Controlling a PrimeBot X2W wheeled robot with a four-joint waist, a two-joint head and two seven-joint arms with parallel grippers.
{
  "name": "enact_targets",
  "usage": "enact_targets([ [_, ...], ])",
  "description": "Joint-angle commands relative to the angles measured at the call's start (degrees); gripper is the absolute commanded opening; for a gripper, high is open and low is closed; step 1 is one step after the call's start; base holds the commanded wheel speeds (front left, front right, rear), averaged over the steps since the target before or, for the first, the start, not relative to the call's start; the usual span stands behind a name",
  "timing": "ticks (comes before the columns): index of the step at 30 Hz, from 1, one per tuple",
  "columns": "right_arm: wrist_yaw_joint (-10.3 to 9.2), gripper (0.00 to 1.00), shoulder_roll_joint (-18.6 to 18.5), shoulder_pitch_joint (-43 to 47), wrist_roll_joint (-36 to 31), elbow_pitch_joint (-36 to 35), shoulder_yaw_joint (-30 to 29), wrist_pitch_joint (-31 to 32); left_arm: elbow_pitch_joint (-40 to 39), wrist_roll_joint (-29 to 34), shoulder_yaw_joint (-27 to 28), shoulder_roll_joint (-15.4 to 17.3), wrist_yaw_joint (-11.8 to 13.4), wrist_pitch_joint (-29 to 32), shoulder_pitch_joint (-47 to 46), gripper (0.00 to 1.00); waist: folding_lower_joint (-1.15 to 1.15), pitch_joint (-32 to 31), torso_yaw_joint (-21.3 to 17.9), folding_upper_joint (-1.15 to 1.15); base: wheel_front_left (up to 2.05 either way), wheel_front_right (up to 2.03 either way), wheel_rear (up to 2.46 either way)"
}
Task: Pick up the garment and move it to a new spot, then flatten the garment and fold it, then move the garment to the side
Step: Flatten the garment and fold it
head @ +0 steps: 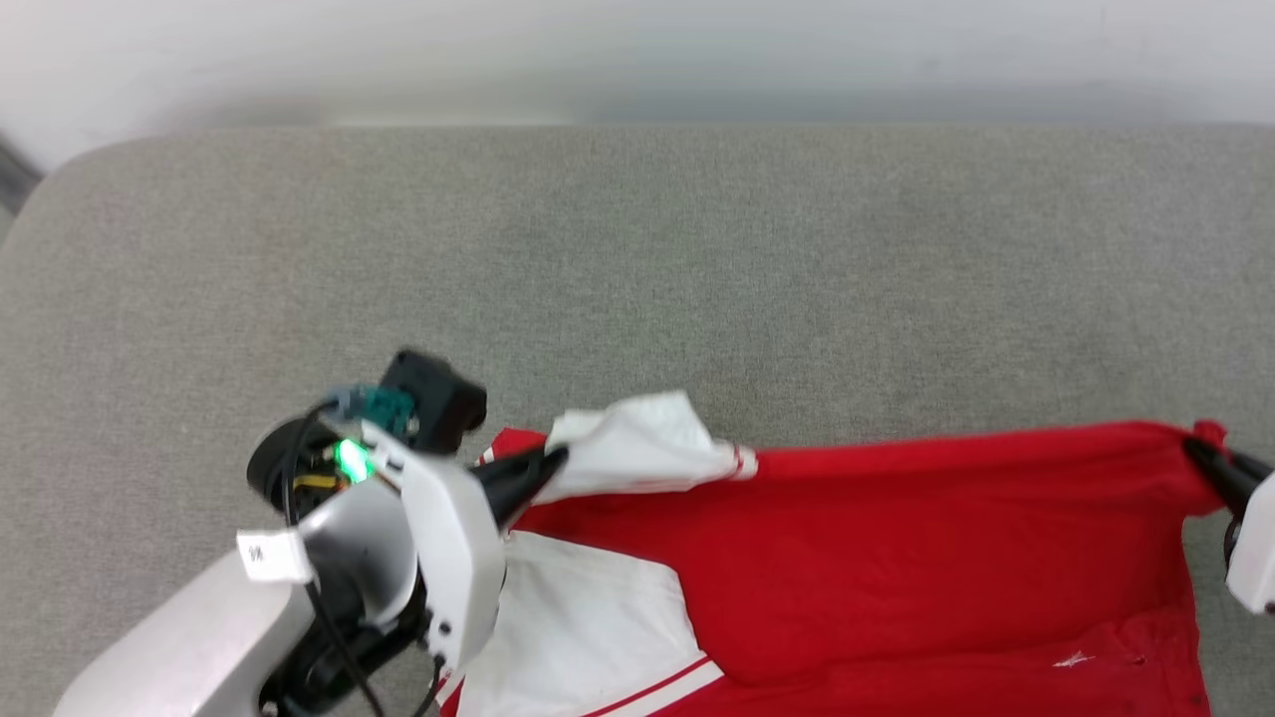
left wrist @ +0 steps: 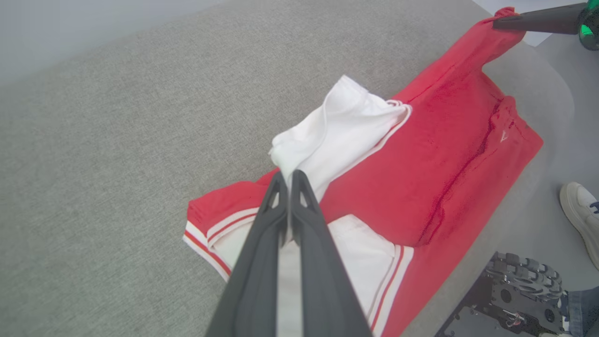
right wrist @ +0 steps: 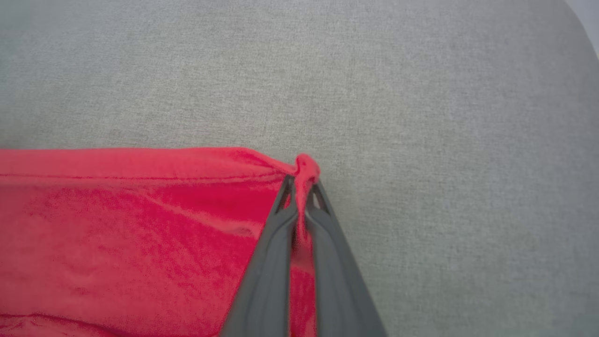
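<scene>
I see my left gripper (head: 554,461), lower left, clamped on the white sleeve (head: 647,438) of the shirt (head: 896,558); my right gripper (head: 1198,450), at the right edge, pinches its red corner.

Light is bright, even and diffuse in all three views, with no hard glare. In the head view the pale band along the top edge is hazy and out of focus, and a small green lamp (head: 351,460) glows at lower left. Shadows are faint: a soft one lies under the raised white fold of the garment (head: 896,538). In the right wrist view the red cloth looks oversaturated, grainy and slightly smeared. The left wrist view's wide lens stretches whatever sits near its bottom edge.
</scene>
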Motion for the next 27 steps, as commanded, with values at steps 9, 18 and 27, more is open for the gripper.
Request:
enact_targets([
  [9,-0.02,0.0,3.3,13.8,1.5,-6.0,-3.8,-0.1,-2.8,-1.4,-2.0,4.1,3.0,-0.8,11.2,0.0,0.01,-2.8,0.6,0.0,0.0,0.0,0.0],
  [18,-0.02,0.0,0.7,19.4,1.4,-5.9,-0.6,-1.2,1.9,-2.5,-4.7,2.9,1.7,-3.6,17.0,0.0,0.01,-2.6,0.6,0.0,0.0,0.0,0.0],
  [27,-0.03,0.49,-4.6,17.4,-0.6,-2.2,7.2,-7.1,8.4,-0.1,-6.8,0.2,-0.9,-6.6,15.7,0.75,0.01,-1.5,0.7,0.0,0.0,0.0,0.0],
])
